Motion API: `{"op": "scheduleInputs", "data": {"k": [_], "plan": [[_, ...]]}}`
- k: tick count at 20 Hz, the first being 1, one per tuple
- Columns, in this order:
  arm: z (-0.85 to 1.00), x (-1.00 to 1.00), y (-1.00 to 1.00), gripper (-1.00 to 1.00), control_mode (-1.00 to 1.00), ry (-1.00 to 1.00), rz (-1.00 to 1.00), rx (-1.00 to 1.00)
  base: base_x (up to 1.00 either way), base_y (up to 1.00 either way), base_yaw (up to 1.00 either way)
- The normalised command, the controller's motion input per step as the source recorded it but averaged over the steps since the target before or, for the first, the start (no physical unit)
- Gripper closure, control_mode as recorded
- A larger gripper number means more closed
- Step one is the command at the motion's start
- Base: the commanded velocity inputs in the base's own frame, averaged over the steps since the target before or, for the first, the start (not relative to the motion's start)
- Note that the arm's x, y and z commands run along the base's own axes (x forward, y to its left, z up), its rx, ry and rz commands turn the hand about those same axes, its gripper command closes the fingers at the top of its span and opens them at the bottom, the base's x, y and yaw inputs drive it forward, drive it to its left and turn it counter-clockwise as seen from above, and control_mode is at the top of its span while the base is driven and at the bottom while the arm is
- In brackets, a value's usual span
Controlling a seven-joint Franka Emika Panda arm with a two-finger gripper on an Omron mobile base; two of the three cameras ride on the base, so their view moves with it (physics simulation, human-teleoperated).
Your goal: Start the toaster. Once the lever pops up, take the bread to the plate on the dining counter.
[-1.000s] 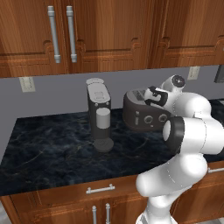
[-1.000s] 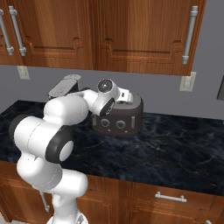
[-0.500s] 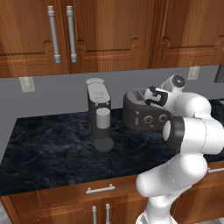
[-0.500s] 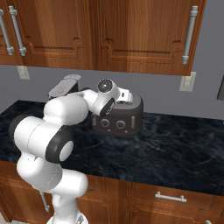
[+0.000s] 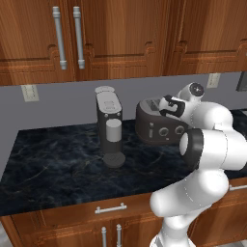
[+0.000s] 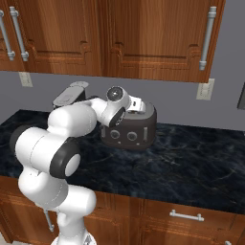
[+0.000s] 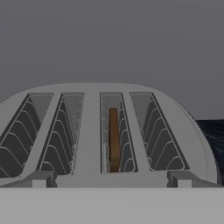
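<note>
While the bread [image 7: 113, 140] sits low in the toaster [image 5: 155, 126] slot, hand [image 7: 111, 183] wide and empty above it; carrying to plate outstanding.

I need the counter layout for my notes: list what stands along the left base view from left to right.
Wall outlet → coffee machine → toaster → the gripper's hand over the toaster → second wall outlet.
</note>
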Motion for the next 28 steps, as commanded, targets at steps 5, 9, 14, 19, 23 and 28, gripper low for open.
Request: {"op": "scheduleInputs", "data": {"k": [5, 9, 14, 19, 23, 28], "plan": [[0.0, 0.0, 0.0, -1.0, -1.0, 0.0, 0.0, 0.0, 0.0, 0.0, 0.0], [0.0, 0.0, 0.0, -1.0, -1.0, 0.0, 0.0, 0.0, 0.0, 0.0, 0.0], [0.0, 0.0, 0.0, -1.0, -1.0, 0.0, 0.0, 0.0, 0.0, 0.0, 0.0], [0.0, 0.0, 0.0, -1.0, -1.0, 0.0, 0.0, 0.0, 0.0, 0.0, 0.0], [0.0, 0.0, 0.0, -1.0, -1.0, 0.0, 0.0, 0.0, 0.0, 0.0, 0.0], [0.0, 0.0, 0.0, -1.0, -1.0, 0.0, 0.0, 0.0, 0.0, 0.0, 0.0]]}}
